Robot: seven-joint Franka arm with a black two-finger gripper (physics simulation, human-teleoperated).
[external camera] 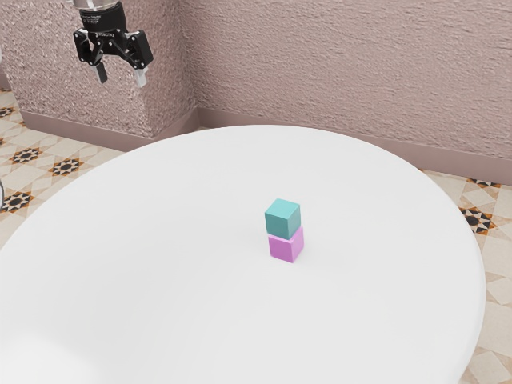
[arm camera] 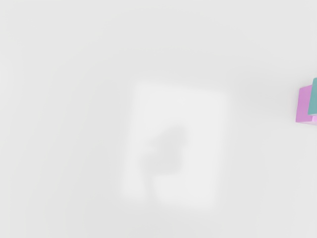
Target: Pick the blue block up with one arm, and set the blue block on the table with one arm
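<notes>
On top of the pink block (external camera: 286, 247), in the exterior view, sits the blue block (external camera: 283, 216). It is a bit green too, and it stands flat with its bottom touching the pink block. Under the pink block is the big white table (external camera: 160, 240), and its edge is round. Well apart from the pink block, toward the exterior view's left and higher up, is the black hand (external camera: 121, 78). It is open, with its two fingers (external camera: 141, 78) spread apart and pointing down, and nothing sits between them. The hand does not touch the pink block or the blue one. Far behind the pink block is a bumpy pink-brown wall (external camera: 344, 64). Lower than the pink block, out past the table's edge, is a floor (external camera: 490, 352) of tan tiles with dark star shapes. From the wrist view, looking down, the blue block is again on top of the pink block and hides some of it. Both blocks are partly cut off there. Apart from the pink block, on the white table, lies a bright patch of light (arm camera: 203, 114) with four sides. Inside that patch, also apart from the pink block, is a soft gray shadow (arm camera: 168, 156).
</notes>
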